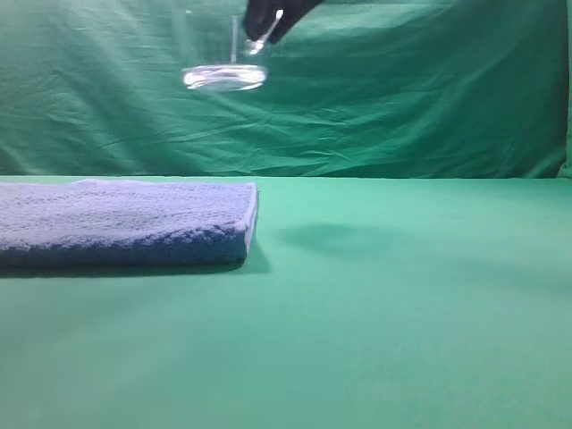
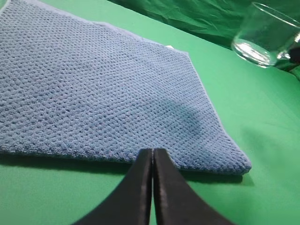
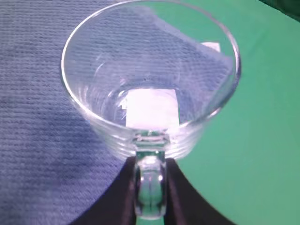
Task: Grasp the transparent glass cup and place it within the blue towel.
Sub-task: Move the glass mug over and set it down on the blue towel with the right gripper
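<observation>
My right hand (image 3: pixel 150 176) pinches the transparent glass cup (image 3: pixel 150 79) by its handle, high above the blue towel (image 1: pixel 125 219); I should lower it level.

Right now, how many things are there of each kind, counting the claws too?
Cup: 1, clear glass, held up in the air by its handle in the right claw
Towel: 1, blue, flat on the green table
Claws: 2, the left claw shut and empty
Total: 4
</observation>
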